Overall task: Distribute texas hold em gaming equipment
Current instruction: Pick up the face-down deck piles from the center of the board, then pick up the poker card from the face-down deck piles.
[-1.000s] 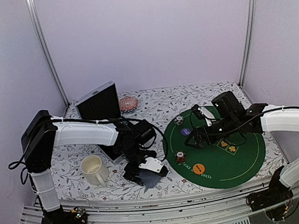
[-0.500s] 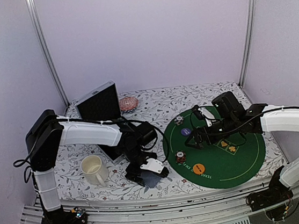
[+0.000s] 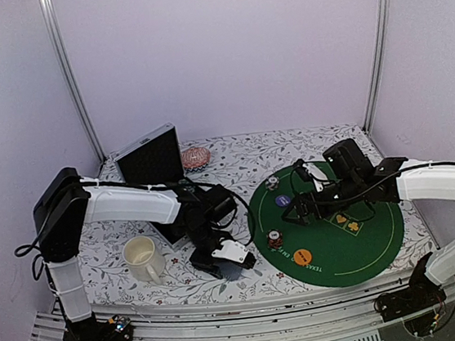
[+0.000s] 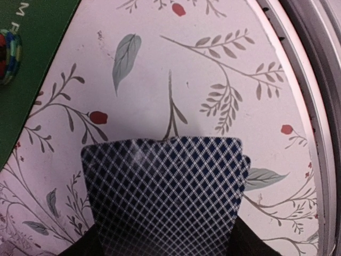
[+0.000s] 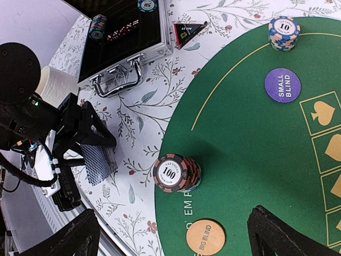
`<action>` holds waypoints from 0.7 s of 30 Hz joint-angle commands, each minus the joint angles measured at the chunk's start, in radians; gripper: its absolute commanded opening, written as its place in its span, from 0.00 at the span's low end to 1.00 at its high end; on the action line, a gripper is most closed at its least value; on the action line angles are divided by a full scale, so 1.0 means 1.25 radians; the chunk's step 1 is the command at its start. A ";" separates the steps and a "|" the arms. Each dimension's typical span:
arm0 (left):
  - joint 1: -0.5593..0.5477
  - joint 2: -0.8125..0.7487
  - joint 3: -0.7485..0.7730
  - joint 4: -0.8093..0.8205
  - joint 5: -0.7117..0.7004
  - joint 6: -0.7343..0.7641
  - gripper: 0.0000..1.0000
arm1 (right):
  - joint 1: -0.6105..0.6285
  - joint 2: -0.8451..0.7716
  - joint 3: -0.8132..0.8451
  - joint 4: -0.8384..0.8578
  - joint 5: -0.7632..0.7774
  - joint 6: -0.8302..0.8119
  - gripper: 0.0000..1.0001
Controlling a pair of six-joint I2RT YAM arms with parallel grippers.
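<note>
A stack of blue diamond-backed playing cards lies flat on the floral cloth near the table's front edge, with my left gripper closing on its sides. The cards also show at the left of the right wrist view. My right gripper hovers open over the green mat, holding nothing. Below it stand a red-black chip stack marked 100 and an orange big blind disc. A purple small blind disc and a chip stack marked 10 lie farther back. A black-red triangle marker rests off the mat.
An open black case with a few chips inside sits at the back left. A cream mug stands left of my left gripper. A pink striped round object lies behind the case. The table's metal rail runs just beyond the cards.
My left gripper's jaws are closing inward onto the card stack, and the arm shifted slightly. The right arm has stayed where it was, jaws wide.
</note>
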State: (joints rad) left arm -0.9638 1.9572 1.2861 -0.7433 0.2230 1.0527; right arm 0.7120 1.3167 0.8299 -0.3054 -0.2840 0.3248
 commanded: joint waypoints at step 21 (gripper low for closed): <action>0.000 -0.264 0.117 -0.070 -0.140 -0.359 0.61 | -0.046 -0.073 -0.012 0.229 -0.164 0.211 0.99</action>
State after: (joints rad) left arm -0.9638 1.6821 1.3491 -0.7616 0.0704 0.7200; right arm 0.6498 1.2221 0.8230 -0.2256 -0.3435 0.5014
